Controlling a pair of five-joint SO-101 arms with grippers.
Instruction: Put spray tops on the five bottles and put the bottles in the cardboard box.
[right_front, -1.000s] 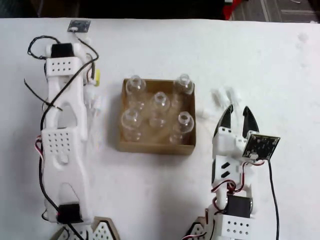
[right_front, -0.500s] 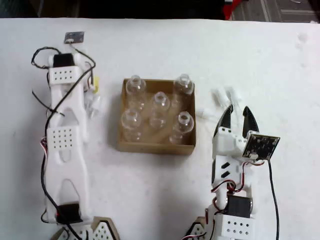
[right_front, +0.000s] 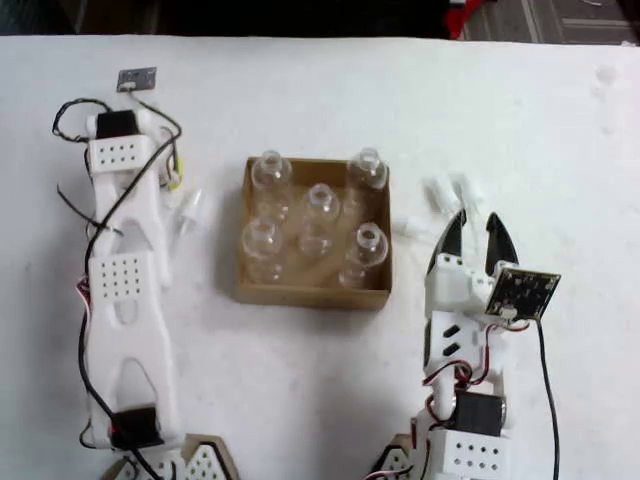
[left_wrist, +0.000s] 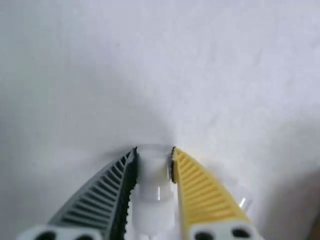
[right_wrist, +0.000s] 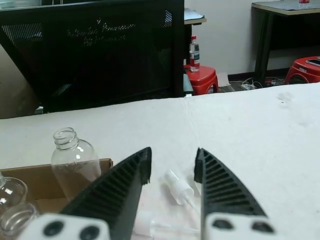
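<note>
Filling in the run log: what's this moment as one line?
left tool: shut on spray top | right tool: open, near loose spray tops | five bottles: uncapped, upright in cardboard box

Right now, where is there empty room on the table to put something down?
The table is bare beyond the box, along the far edge, and on the near side between the two arms. It is crowded beside the box: spray tops lie by the right hand, more by the left arm. The bottles fill the box.
</note>
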